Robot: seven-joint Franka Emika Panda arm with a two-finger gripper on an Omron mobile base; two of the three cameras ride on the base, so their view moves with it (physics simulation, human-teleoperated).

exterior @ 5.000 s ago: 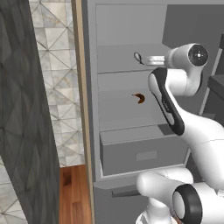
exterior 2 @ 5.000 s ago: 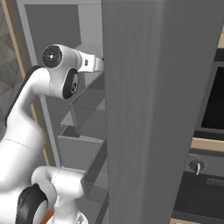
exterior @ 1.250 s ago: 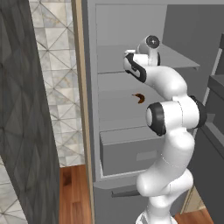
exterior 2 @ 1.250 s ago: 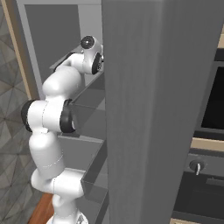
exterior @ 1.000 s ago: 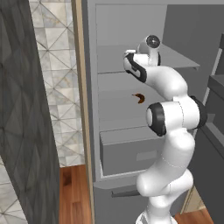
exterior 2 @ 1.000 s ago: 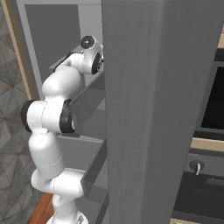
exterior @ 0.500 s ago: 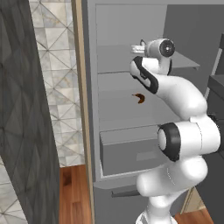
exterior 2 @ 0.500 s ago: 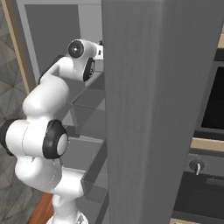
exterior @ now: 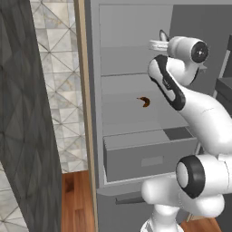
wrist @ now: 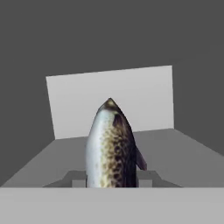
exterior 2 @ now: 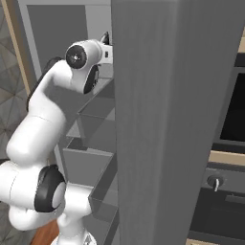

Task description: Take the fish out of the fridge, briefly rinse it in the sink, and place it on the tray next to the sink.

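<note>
Between the fingers, the fish is held, as seen in the hand view. Its spotted grey and brown body sticks straight out from them, with its pointed end away from the hand. The fingers are clenched on the fish. Past the fish, a flat grey shelf and a pale back wall of the fridge are seen.

From the left base view, the hand is seen high up at the top part of the open fridge, and a thin dark bit of the fish is poking up by it. Lower down from the fingers, a small curved orange-brown thing is lying on a shelf. Below that, a grey drawer is pulled out a little.
</note>
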